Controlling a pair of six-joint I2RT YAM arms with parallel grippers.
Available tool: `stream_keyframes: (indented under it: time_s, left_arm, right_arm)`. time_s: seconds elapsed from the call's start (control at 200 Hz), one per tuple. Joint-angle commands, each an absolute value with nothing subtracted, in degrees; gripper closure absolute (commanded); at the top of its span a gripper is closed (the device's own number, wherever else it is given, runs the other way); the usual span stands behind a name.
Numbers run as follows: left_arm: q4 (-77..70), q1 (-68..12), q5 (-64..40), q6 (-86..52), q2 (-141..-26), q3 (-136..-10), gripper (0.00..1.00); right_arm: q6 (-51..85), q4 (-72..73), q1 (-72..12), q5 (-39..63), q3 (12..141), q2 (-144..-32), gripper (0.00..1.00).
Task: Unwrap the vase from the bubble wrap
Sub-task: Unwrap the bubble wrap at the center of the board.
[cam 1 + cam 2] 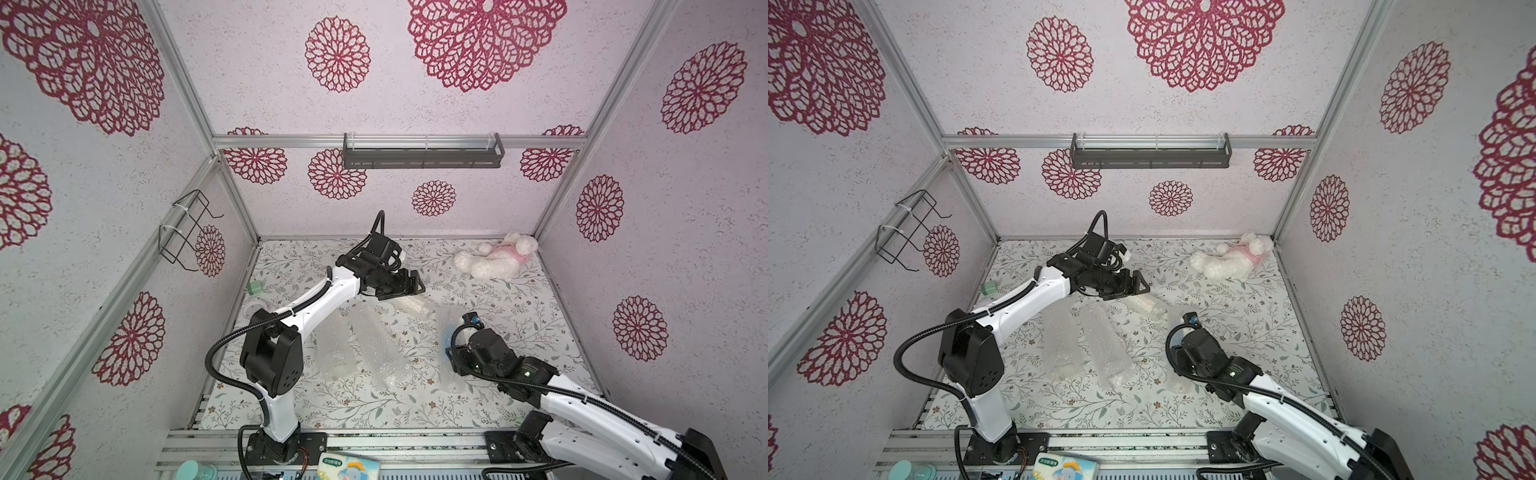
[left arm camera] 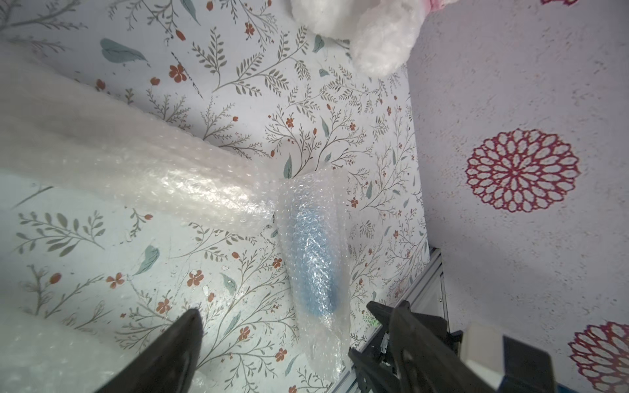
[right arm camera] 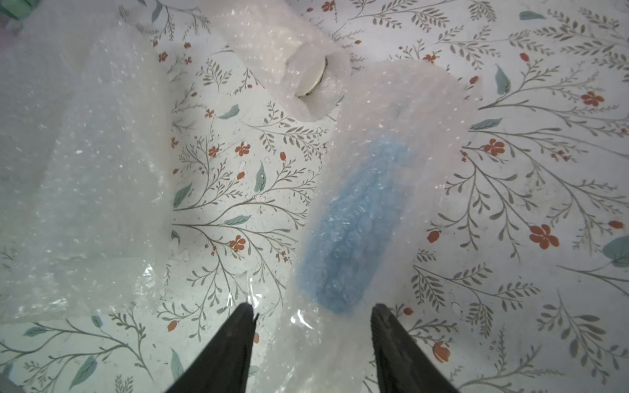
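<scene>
Light, crinkly bubble wrap (image 3: pixel 408 119) around a likely fragile blue vase (image 3: pixel 343 231), centre frame, best pinched at its loose lower edge, where the right tool (image 3: pixel 313 311) is spread; left tool (image 1: pixel 1139 284) spread, empty.

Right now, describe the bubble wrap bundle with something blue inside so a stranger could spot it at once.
On the floral-print table, look just ahead of the right arm's black gripper. The clear bubble wrap bundle lies there; only it shows blue inside, the neighbouring rolls look whitish.
</scene>
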State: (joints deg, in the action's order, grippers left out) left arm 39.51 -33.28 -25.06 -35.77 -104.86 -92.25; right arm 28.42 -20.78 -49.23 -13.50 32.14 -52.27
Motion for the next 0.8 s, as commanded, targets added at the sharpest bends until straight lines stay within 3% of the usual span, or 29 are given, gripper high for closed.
stream_keyframes:
  time_s: [0.0, 0.34, 0.796]
  left_arm:
    - [38.17, -32.89, -24.96, -34.11, -102.33, -89.51, 0.10]
    - [38.24, -31.91, -23.82, -33.88, -99.77, -88.11, 0.08]
    - [37.35, -30.35, -23.65, -35.48, -100.00, -87.11, 0.08]
  right_arm:
    - [27.67, -23.86, -55.30, -22.87, 37.44, -56.11, 0.41]
    - [27.30, -31.97, -66.60, -31.81, 47.53, -68.24, 0.38]
    - [29.64, -35.85, -71.07, -34.83, 49.16, -75.59, 0.44]
